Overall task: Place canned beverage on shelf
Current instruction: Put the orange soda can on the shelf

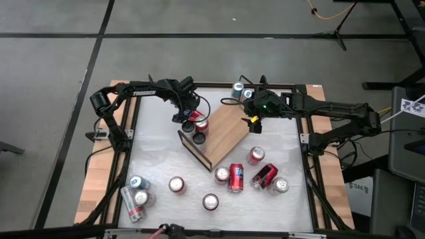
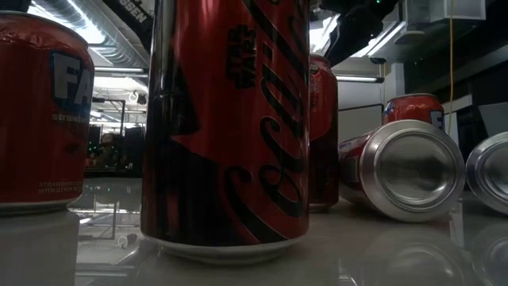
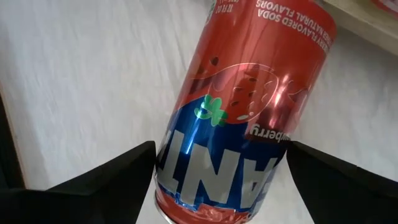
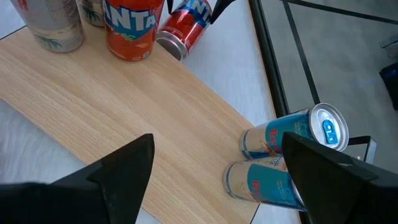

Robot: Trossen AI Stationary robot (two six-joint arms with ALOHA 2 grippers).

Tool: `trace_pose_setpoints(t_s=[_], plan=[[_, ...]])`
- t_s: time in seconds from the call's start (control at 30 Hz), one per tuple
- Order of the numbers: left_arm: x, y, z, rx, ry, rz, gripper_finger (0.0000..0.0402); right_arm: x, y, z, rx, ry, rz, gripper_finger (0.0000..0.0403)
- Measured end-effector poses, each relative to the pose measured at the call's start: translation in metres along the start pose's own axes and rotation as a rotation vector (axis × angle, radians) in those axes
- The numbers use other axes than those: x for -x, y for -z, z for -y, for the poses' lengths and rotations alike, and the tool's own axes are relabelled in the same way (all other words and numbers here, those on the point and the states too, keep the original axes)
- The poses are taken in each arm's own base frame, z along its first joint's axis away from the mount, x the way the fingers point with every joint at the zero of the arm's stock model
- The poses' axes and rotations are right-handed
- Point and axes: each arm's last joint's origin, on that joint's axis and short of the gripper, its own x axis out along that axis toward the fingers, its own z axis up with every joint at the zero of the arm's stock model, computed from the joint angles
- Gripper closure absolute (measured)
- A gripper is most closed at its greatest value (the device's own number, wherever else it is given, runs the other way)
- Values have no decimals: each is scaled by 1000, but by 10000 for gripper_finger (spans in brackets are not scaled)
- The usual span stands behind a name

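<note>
The shelf (image 1: pixel 222 129) is a light-wood board that lies slantwise on the white table. An orange can (image 4: pixel 129 25) and a silver can (image 4: pixel 59 25) stand upright on its left end. A red strawberry soda can (image 3: pixel 249 106) lies on its side on the table beside that end. My left gripper (image 1: pixel 188 111) points down over it, open, one finger on each side of the can. My right gripper (image 4: pixel 211 180) hangs open above the shelf's right end (image 1: pixel 247 119), with nothing between its fingers. My left gripper's fingers (image 3: pixel 130 171) stand close against the two long sides of the lying red can, near its top end (image 3: pixel 211 186), coming from above. Whether they touch the can, I cannot tell.
Two blue-and-silver cans (image 4: pixel 292 140) lie at the table's far edge. Several red and silver cans (image 1: pixel 236 178) stand or lie across the near half. A black-and-red cola can (image 2: pixel 226 119) stands right in front of the low camera. The table has a black frame (image 1: pixel 302 119).
</note>
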Motion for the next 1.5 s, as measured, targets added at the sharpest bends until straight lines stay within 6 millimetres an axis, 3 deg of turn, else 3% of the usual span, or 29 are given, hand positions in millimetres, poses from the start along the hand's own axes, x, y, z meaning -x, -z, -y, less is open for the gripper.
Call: trace_pose_setpoints(t_s=[0.3, 0.7, 1.03, 1.5], plan=[[-9, 3, -1, 64, -28, -68, 53, 0, 0, 0, 0, 0, 0, 61], [-8, 3, 1, 160, -19, -82, 109, 0, 0, 0, 0, 0, 0, 61], [-5, 10, 7, 318, 37, -155, 114, 0, 0, 0, 0, 0, -1, 61], [31, 22, 8, 558, 206, -421, 115, 0, 0, 0, 1, 0, 0, 61]])
